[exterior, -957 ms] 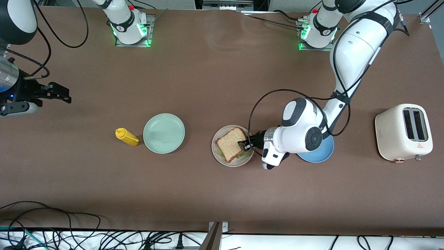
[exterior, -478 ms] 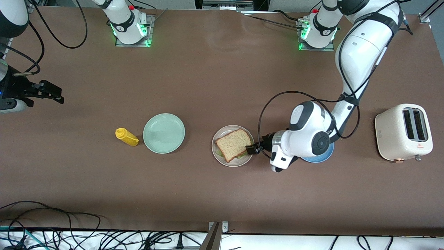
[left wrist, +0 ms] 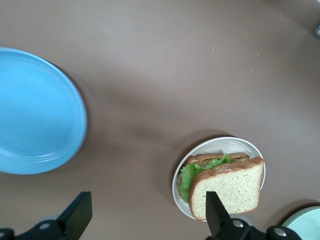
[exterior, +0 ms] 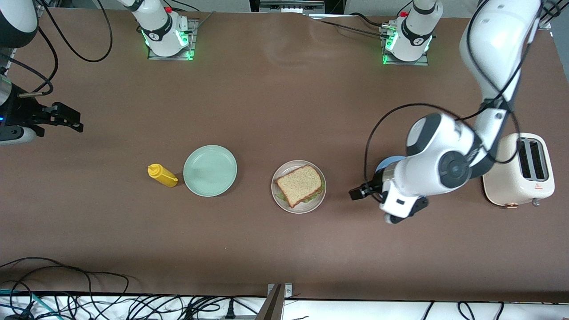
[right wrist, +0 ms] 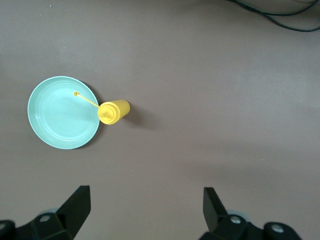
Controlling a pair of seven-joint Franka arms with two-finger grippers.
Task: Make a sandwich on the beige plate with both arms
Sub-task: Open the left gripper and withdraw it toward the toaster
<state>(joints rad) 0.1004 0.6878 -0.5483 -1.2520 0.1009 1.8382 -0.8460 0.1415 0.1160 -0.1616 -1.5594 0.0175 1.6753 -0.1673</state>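
My left pincer (exterior: 358,193) hangs wide and empty beside the round beige plate (exterior: 279,201) holding the speckled brown-bread lettuce sandwich (exterior: 300,184), my right pincer (exterior: 66,120) waits wide at the table's end, and I judge the skewed top slice could slide off if bumped.

Both pincers (exterior: 358,193) (exterior: 71,119) agape, empty.

Brown table (exterior: 275,111) carries toaster (exterior: 518,169), blue plate (left wrist: 35,112), beige plate (exterior: 281,198), mint-green plate (exterior: 210,170), yellow bottle (exterior: 162,175).

A brown table (exterior: 266,111) fills the view, with tangled black cables (exterior: 89,302) along its edge nearest the front camera.
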